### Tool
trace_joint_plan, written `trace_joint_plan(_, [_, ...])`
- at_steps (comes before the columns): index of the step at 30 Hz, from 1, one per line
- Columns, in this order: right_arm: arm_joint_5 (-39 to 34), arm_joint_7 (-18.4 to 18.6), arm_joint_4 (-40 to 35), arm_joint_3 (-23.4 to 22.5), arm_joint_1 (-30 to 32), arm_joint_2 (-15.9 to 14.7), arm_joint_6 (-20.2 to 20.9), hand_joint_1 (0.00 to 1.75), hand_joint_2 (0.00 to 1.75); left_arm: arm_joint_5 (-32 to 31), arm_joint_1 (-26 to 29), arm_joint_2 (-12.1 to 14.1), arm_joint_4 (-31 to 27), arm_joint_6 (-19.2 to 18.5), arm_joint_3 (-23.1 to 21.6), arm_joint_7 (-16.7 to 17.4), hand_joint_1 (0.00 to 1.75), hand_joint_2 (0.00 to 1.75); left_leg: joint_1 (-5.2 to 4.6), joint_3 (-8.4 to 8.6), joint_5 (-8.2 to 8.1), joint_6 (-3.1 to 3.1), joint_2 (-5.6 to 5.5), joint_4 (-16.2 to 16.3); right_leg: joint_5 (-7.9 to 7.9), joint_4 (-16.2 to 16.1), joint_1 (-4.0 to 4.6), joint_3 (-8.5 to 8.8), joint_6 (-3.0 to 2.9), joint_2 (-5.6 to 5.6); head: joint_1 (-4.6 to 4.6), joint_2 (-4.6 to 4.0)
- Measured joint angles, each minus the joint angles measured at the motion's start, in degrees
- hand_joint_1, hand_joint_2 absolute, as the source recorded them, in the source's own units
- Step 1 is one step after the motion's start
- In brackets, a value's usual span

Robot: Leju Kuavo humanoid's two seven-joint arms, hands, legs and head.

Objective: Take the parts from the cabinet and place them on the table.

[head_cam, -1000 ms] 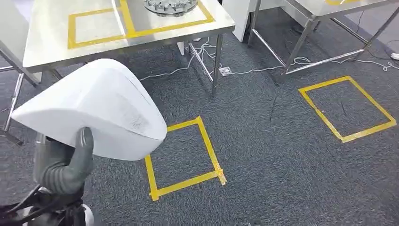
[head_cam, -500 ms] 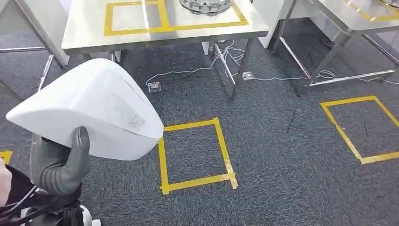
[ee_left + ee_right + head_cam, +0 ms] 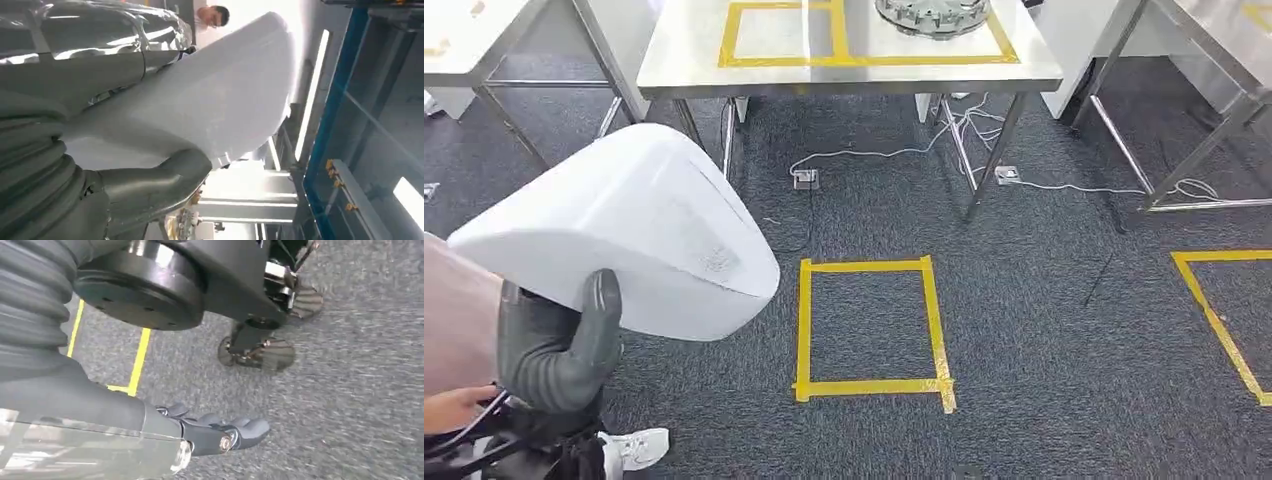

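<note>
A large white curved part (image 3: 634,230) fills the left of the head view, and my left hand (image 3: 564,345) grips it from below with the thumb up against its near face. The left wrist view has the same white part (image 3: 220,95) resting across my left hand (image 3: 125,185). Ahead stands a steel table (image 3: 684,50) marked with yellow tape rectangles. A round metal part (image 3: 929,12) lies in its right rectangle. My right hand (image 3: 220,432) hangs above the carpet with its fingers loose and nothing in it.
A yellow tape square (image 3: 872,325) marks the carpet before the table, with another (image 3: 1224,320) at the right. More steel tables stand at the left (image 3: 464,40) and right (image 3: 1224,40). Cables (image 3: 894,150) run under the table. A person's sleeve (image 3: 454,320) and white shoe (image 3: 639,445) are close on my left.
The whole view has swung left, so the table and floor squares sit further right in the picture. The white part stays in my left hand. A person's sleeve and shoe have come into view.
</note>
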Motion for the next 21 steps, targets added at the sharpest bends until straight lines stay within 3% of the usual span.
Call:
trace_joint_plan(1, [0.0,0.0,0.0,0.0,0.3,0.0,0.0,0.0,1.75,0.0,0.0,0.0,0.2,0.0,0.0,0.0,1.75,1.75,0.05,-1.5,-1.7,-0.32,-0.06,4.0,0.0,0.2,-0.06,-0.22,0.0,-0.55,-0.11,0.0])
trace_joint_plan(2, [0.0,0.0,0.0,0.0,0.4,0.0,0.0,0.0,1.75,0.0,0.0,0.0,0.3,0.0,0.0,0.0,1.75,1.75,0.12,-2.24,-2.23,-0.64,-0.12,6.3,0.01,0.4,-0.1,-0.48,0.04,-0.94,-0.15,0.0])
trace_joint_plan(3, [0.0,0.0,0.0,0.0,0.5,0.0,0.0,0.0,1.75,0.0,0.0,0.0,0.5,0.0,0.0,-0.1,1.75,1.75,0.23,-1.78,-1.54,-0.89,-0.11,6.0,-0.03,0.8,-0.14,-0.77,0.12,-1.21,-0.18,0.0])
trace_joint_plan(4, [0.0,0.0,0.0,0.0,0.4,0.0,0.0,0.0,1.75,0.0,0.1,0.0,0.6,0.0,0.0,-0.1,1.75,1.75,0.37,-0.07,0.17,-1.09,-0.1,3.4,-0.18,1.3,-0.28,-1.08,0.37,-1.39,-0.22,0.0])
trace_joint_plan(6, [-0.2,0.0,0.0,0.0,0.3,0.0,0.0,0.0,1.75,0.0,0.1,0.0,0.6,0.0,0.0,-0.2,1.75,1.75,0.59,5.91,4.07,-1.38,0.0,-6.0,-0.8,2.7,-0.64,-1.66,1.28,-1.45,-0.42,0.0])
trace_joint_plan(7, [-0.2,0.0,0.0,0.0,0.2,0.0,-0.1,0.0,1.75,0.0,0.1,0.0,0.6,0.0,0.0,-0.2,1.75,1.75,0.39,6.34,2.1,-1.01,-0.12,-7.0,-1.1,3.2,-0.53,-2.03,1.71,-1.47,-0.74,0.0])
trace_joint_plan(8, [-0.2,0.0,0.0,0.0,0.2,-0.1,-0.2,0.0,1.75,0.0,0.3,0.0,0.6,0.0,0.0,-0.3,1.75,1.75,0.36,6.42,2.91,-0.09,-0.27,-7.5,-1.48,4.1,-0.3,-2.37,2.12,-1.39,-1.05,0.0])
trace_joint_plan(9, [-0.1,0.0,0.0,0.0,0.2,-0.2,-0.2,0.0,1.75,0.1,0.4,0.1,0.6,0.0,0.0,-0.3,1.75,1.75,0.24,6.3,2.76,0.62,-0.27,-7.2,-1.3,3.9,-0.3,-2.4,2.37,-1.36,-0.77,0.0])
trace_joint_plan(10, [-0.1,0.0,0.0,0.0,0.2,-0.2,-0.3,0.0,1.75,0.1,0.4,0.1,0.6,0.0,0.1,-0.3,1.75,1.75,0.19,6.21,2.86,0.87,-0.25,-7.2,-1.27,3.7,-0.38,-2.41,2.48,-1.31,-0.63,0.0])
trace_joint_plan(12, [0.1,0.0,0.0,0.0,0.3,-0.3,-0.5,0.0,1.75,0.1,0.4,0.1,0.5,0.0,0.1,-0.3,1.75,1.75,0.23,6.29,2.89,0.91,-0.26,-7.4,-1.65,3.7,-0.28,-2.4,-0.22,-1.39,-0.46,0.0])
trace_joint_plan(13, [0.0,0.0,0.0,0.0,0.3,-0.3,-0.5,0.0,1.75,0.1,0.5,0.1,0.5,0.0,0.1,-0.3,1.75,1.75,0.18,6.31,2.89,0.95,-0.27,-7.5,-1.72,3.7,-0.25,-2.37,-0.84,-1.38,-0.42,0.0])
trace_joint_plan(16, [0.0,-0.4,0.0,0.0,0.3,-0.2,-0.5,0.0,1.75,0.1,0.5,0.1,0.5,0.0,0.1,-0.3,1.75,1.75,-0.11,6.31,2.87,1.55,-0.28,-7.4,-1.31,3.7,-0.32,-2.36,-1.0,-1.35,-0.39,0.0])
trace_joint_plan(19, [0.0,-0.5,0.0,0.0,0.3,-0.3,-0.4,0.0,1.75,0.1,0.5,0.1,0.5,0.0,0.1,-0.3,1.75,1.75,-0.28,6.31,2.82,1.72,-0.33,-7.4,-1.18,3.5,-0.48,-2.19,-0.77,-1.36,-0.39,0.0])
trace_joint_plan(21, [0.0,-0.5,0.0,0.0,0.3,-0.2,-0.4,0.0,1.75,0.1,0.5,0.1,0.5,0.0,0.1,-0.3,1.75,1.75,-0.3,6.31,2.78,1.82,-0.34,-7.4,-1.04,3.3,-0.5,-2.12,-0.3,-1.36,-0.39,0.0])
